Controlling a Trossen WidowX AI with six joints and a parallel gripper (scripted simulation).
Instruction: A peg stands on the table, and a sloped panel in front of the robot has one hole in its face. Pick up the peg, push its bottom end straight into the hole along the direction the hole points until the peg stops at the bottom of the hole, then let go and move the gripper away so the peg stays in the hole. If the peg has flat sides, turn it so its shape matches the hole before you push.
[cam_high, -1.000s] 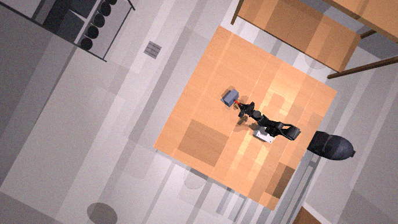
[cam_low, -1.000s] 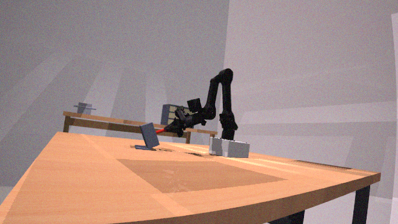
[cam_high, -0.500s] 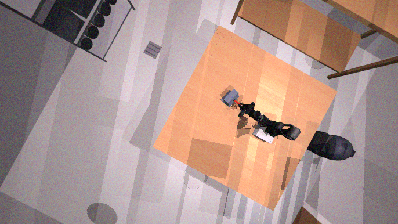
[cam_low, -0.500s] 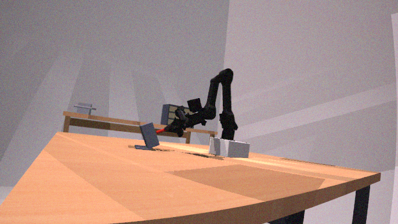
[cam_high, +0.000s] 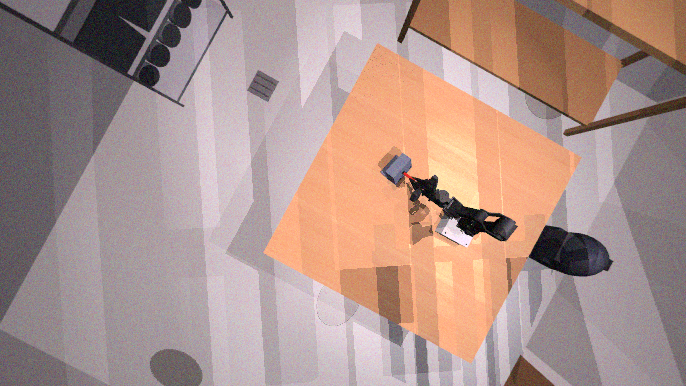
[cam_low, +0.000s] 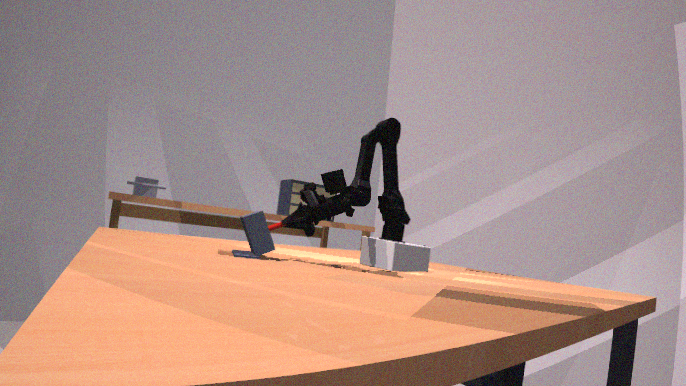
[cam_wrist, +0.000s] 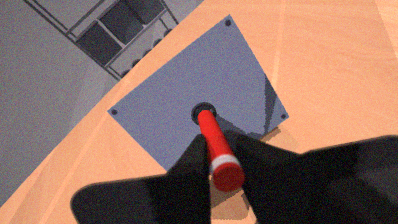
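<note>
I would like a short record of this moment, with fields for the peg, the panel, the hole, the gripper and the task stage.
peg: red, round, white band near its top end, held tilted
panel: grey-blue, sloped, on the table
hole: round, dark, one only, in the panel's face
peg and hole: bottom end of the peg is at the hole's mouth; depth inside cannot be told
gripper: shut on the peg, fingers on either side near the white band
task stage: insertion under way, peg not yet released
</note>
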